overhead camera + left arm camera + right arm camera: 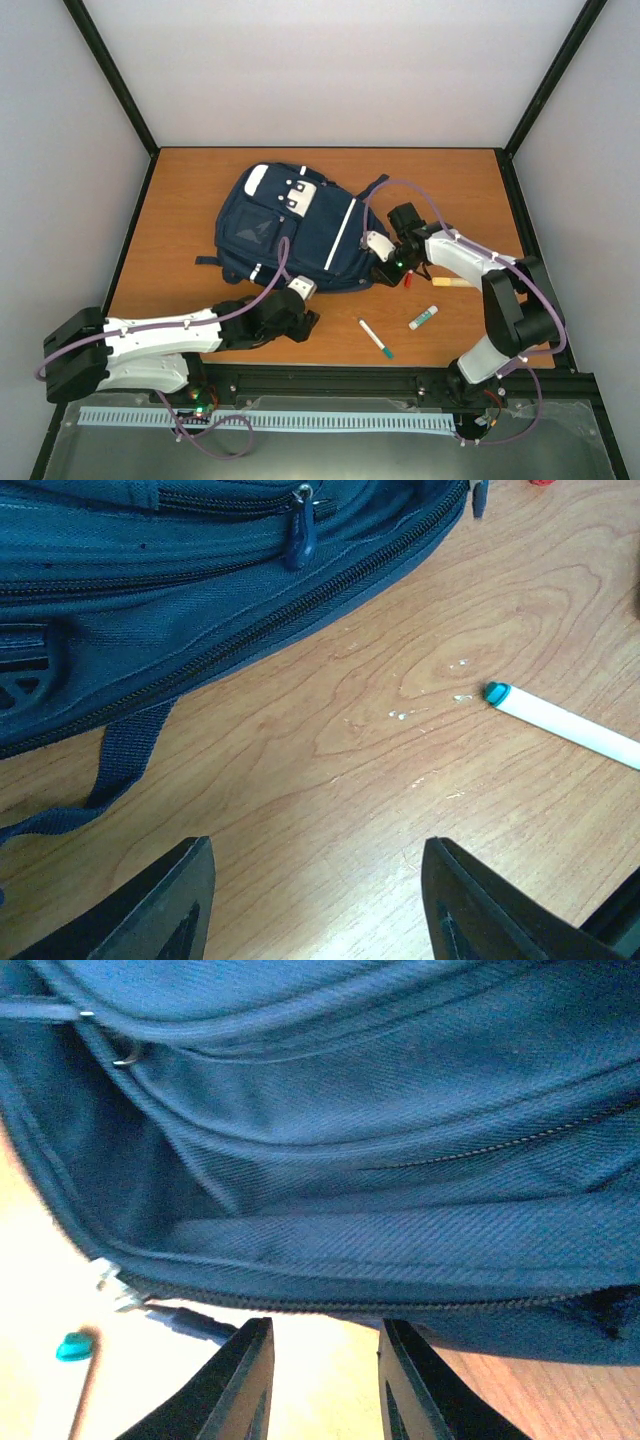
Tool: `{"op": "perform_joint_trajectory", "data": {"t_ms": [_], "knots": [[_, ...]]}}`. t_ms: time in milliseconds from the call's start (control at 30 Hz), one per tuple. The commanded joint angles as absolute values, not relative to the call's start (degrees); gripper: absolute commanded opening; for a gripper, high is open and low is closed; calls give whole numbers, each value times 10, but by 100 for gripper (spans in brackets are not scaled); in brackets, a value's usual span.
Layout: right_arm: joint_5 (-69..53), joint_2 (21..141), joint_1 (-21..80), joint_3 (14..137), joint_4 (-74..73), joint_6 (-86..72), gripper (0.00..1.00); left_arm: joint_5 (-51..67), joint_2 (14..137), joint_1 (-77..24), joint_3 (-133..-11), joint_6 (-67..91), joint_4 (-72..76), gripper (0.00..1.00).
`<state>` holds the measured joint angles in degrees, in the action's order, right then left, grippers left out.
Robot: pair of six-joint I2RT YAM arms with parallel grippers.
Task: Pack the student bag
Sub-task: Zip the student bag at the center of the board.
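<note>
Student bag (pixel 290 225) flat in the middle of the table (pixel 180 200), front pocket up. Left gripper (pixel 315 875) by its near edge, spread wide over bare wood, holding nothing, teal-capped pen (pixel 560 720) nearby. Right gripper (pixel 320 1335) at the bag's right side, narrowly parted, nothing between.

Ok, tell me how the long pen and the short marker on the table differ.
The long pen is slim, the short marker stubbier. From above, the pen's far end leans left, the marker's far end leans right. Both are white with a greenish end, lying loose on the table.
</note>
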<state>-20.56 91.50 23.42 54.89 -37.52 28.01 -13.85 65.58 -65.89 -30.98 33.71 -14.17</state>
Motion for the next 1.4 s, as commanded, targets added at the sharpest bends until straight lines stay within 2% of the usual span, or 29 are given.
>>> {"op": "perform_joint_trajectory", "data": {"t_ms": [0, 300, 600, 1000, 1100, 1367], "knots": [[-233, 864, 235, 546, -390, 312, 33, -159, 634, -658, -306, 356, -122, 60], [-241, 799, 235, 502, -417, 337, 38, -160, 651, -658, -318, 350, -112, 61], [-300, 843, 246, 512, -394, 310, 40, -153, 664, -658, -328, 352, -111, 61], [-287, 887, 283, 520, -345, 257, 43, -177, 656, -658, -313, 375, -111, 63], [-254, 891, 297, 517, -328, 239, 40, -178, 657, -659, -312, 376, -110, 63], [-188, 910, 301, 519, -303, 206, 25, -185, 644, -658, -301, 384, -109, 63]]}}
